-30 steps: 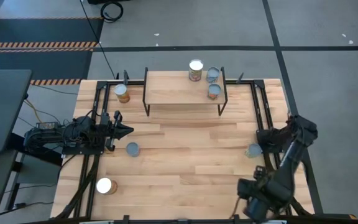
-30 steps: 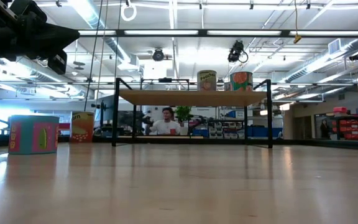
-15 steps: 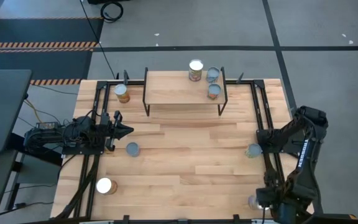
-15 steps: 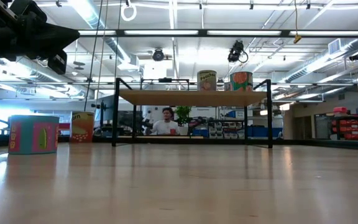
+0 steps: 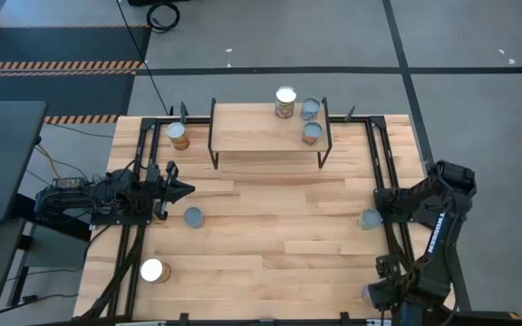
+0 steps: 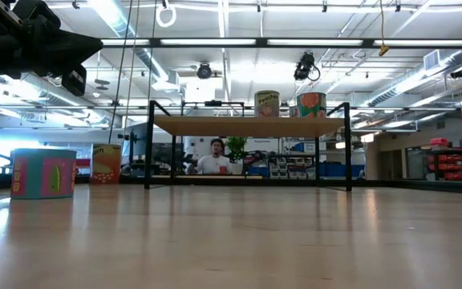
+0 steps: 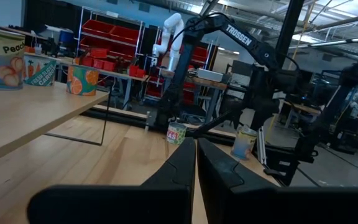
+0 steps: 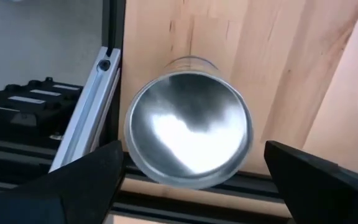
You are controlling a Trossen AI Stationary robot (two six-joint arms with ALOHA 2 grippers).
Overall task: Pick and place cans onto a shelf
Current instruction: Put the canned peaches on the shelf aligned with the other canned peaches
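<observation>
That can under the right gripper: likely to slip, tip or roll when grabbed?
The can stands upright, so it likely won't roll unless knocked over. Its wall looks smooth, so it may slip. The open right gripper straddles it evenly, so tipping seems unlikely.

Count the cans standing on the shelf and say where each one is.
3, all at the shelf right end: a white-topped can at the back edge, a silver-topped can beside it, another nearer the front. None looks hidden.

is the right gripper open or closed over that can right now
Open. The right gripper has its fingers spread wide on either side of the upright can, not touching it.
</observation>
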